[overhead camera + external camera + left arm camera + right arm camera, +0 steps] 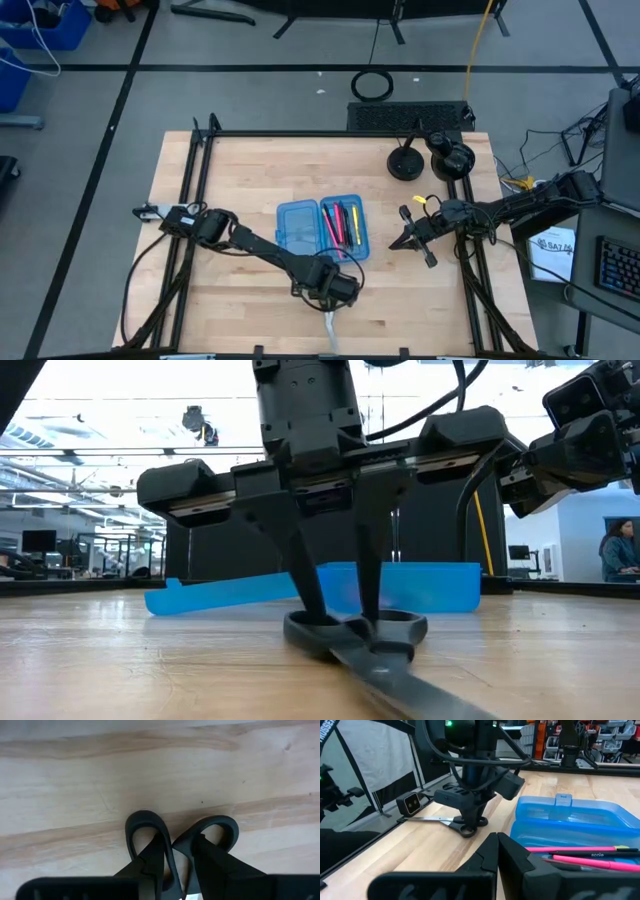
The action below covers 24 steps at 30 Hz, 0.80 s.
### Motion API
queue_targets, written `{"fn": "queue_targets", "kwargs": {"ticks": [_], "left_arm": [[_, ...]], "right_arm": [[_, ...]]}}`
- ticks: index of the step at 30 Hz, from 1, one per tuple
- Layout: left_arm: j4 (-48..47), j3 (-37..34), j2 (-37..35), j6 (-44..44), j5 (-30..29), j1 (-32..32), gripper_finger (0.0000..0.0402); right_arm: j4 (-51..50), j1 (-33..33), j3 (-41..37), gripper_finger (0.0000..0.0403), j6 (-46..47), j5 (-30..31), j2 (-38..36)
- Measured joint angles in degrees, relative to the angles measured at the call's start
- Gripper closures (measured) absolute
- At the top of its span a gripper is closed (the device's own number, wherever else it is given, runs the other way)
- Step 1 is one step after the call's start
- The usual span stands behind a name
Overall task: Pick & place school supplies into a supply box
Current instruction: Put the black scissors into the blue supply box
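Note:
The black-handled scissors (360, 635) lie flat on the table near its front edge. Their silver blades (330, 328) point toward that edge. My left gripper (345, 618) stands upright over the handles, one finger down in each finger loop. The supply box (298, 228), translucent blue, lies open behind it. Pink, yellow and dark pens (340, 225) rest in its right half. My right gripper (400, 240) hovers shut to the right of the box and touches nothing. My left gripper comes from above, pointing down, with one finger (150, 865) in the left finger loop and the other (210, 862) in the right. The loops' inner rims (176, 851) are pinched between them. The scissors lie flat on the table.
Two black round objects (405, 163) (450, 155) stand at the back right. Black frame rails (190, 220) run along the table's left and right sides. A small camera (410, 804) sits at the near edge. A person (620, 550) stands in the room beyond.

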Motion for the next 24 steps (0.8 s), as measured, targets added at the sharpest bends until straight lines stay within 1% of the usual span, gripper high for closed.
{"fn": "queue_targets", "kwargs": {"ticks": [7, 11, 13, 14, 15, 16, 17, 18, 24], "left_arm": [[0.5, 0.0, 0.0, 6.6, -9.3, -0.6, 0.0316], [0.2, -0.4, -1.7, 9.0, -17.5, -2.1, 0.0317], [0.3, -0.6, -2.9, 11.8, -22.2, -2.5, 0.032], [0.3, -0.7, -3.5, 12.4, -23.8, -2.7, 0.0329], [-0.3, -0.8, -3.9, 13.5, -26.7, -3.0, 0.0351], [-0.5, -0.9, -4.1, 14.1, -28.2, -2.9, 0.0379], [-0.5, -1.0, -4.0, 14.0, -28.5, -2.9, 0.0391], [-0.3, -1.0, -4.0, 14.1, -29.2, -2.9, 0.0394], [0.4, -0.9, -4.1, 13.5, -27.8, -3.2, 0.0394]], "right_arm": [[-0.3, 0.0, 0.0, 0.0403, 0.0, 0.0, 0.0], [-0.3, 0.0, 0.0, 0.0403, 0.0, 0.0, 0.0], [-0.2, 0.0, 0.0, 0.0403, 0.0, 0.0, 0.0], [-0.2, 0.0, 0.0, 0.0403, 0.0, 0.0, 0.0], [-0.2, 0.0, 0.0, 0.0403, 0.0, 0.0, 0.0], [-0.1, 0.0, 0.0, 0.0403, 0.0, 0.0, 0.0], [0.0, 0.0, 0.0, 0.0403, 0.0, 0.0, 0.0], [0.1, 0.0, 0.0, 0.0403, 0.0, 0.0, 0.0], [0.2, 0.0, 0.0, 0.0403, 0.0, 0.0, 0.0]]}}
